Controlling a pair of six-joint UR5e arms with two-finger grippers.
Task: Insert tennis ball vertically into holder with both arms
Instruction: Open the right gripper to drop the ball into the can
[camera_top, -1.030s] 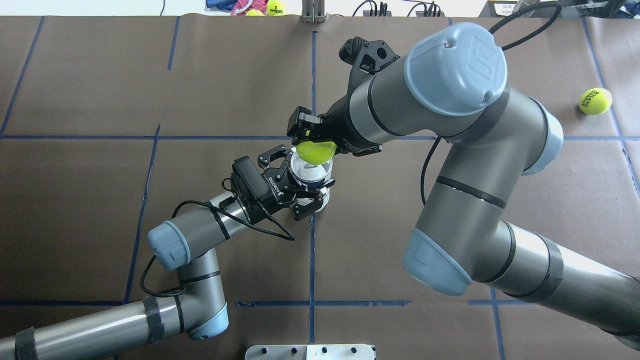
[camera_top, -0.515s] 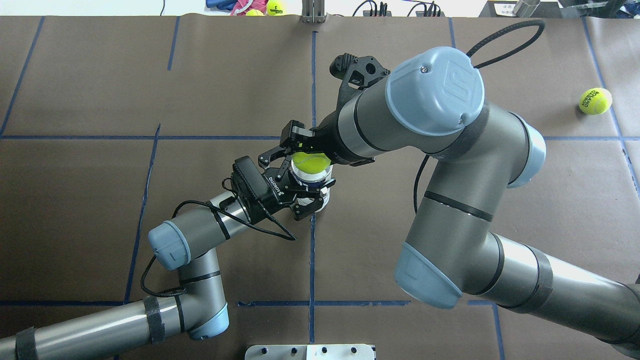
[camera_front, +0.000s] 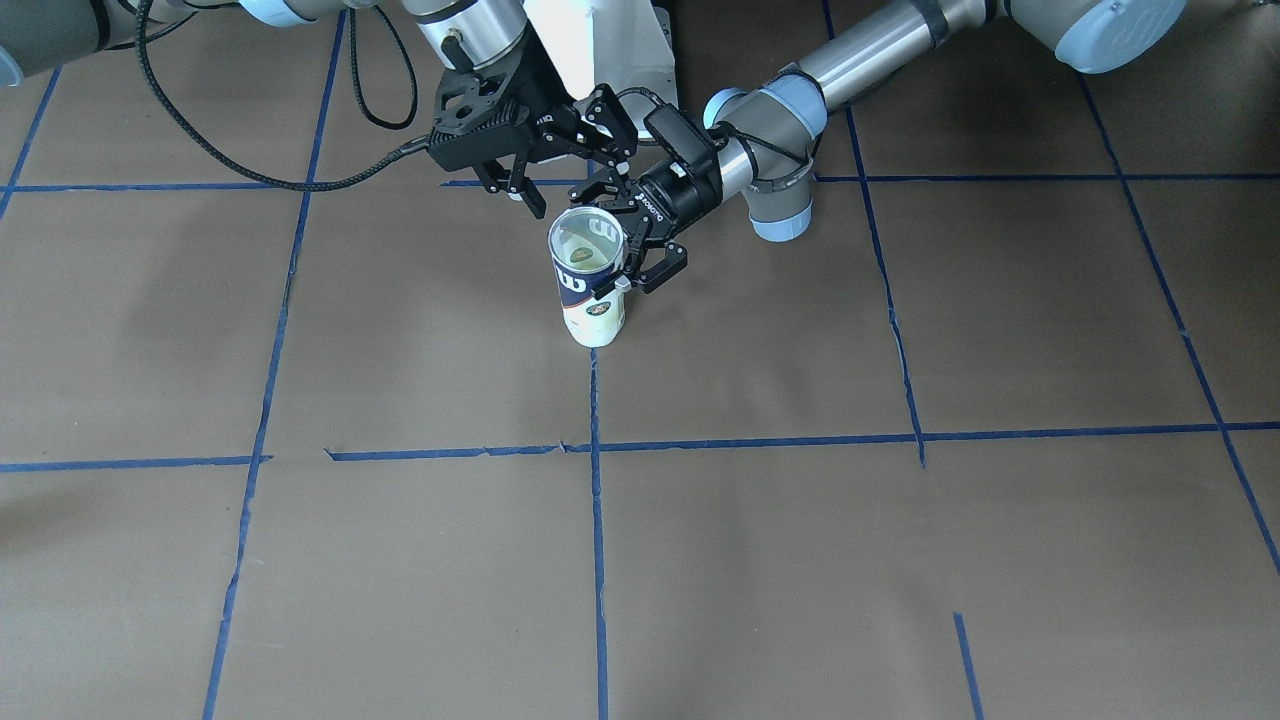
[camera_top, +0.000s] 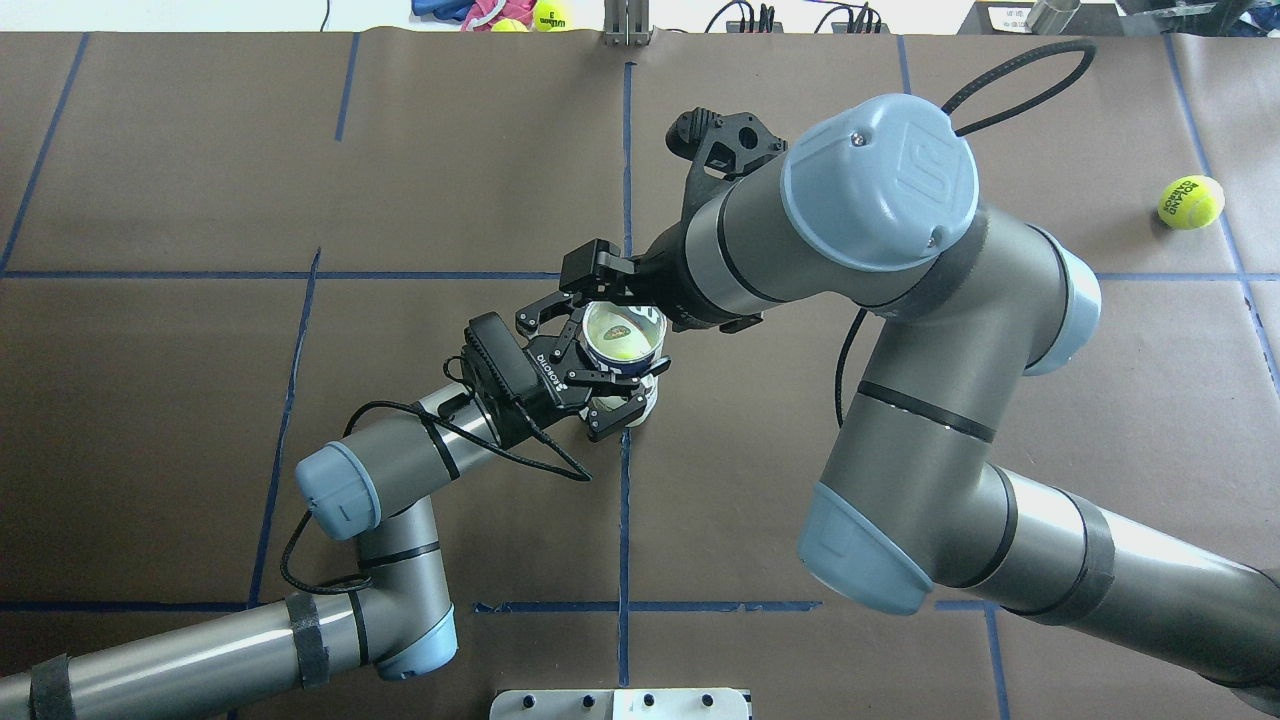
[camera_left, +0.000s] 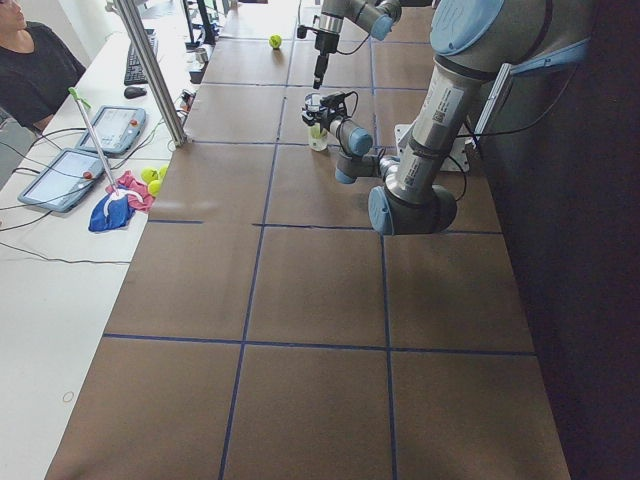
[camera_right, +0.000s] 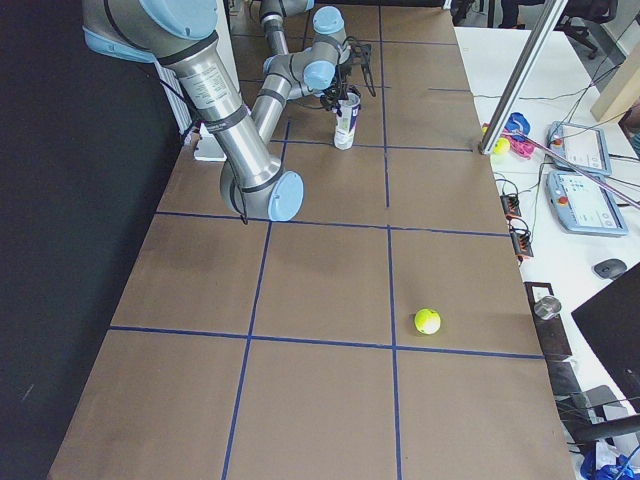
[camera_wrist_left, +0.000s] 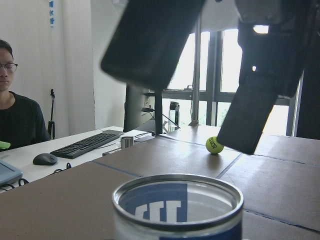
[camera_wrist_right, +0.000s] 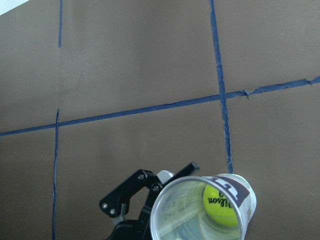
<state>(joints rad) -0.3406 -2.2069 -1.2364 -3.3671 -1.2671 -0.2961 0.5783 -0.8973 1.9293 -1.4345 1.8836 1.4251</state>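
Progress: the tennis ball (camera_wrist_right: 221, 206) lay deep inside the holder (camera_front: 590, 300), which stood upright on the table (camera_front: 800, 550). The insertion itself looked complete.
Left to do: probably only letting go of the holder and drawing both arms clear.
Right gripper (camera_front: 565, 178): fingers spread wide and empty, hanging just above the holder's open rim.
Left gripper (camera_front: 608, 240): fingers pressed against opposite sides of the holder's upper part, clamping it steady.

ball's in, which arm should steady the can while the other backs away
Left: the left gripper clamps the holder, while the right gripper hangs open and empty above its rim, tennis ball inside.
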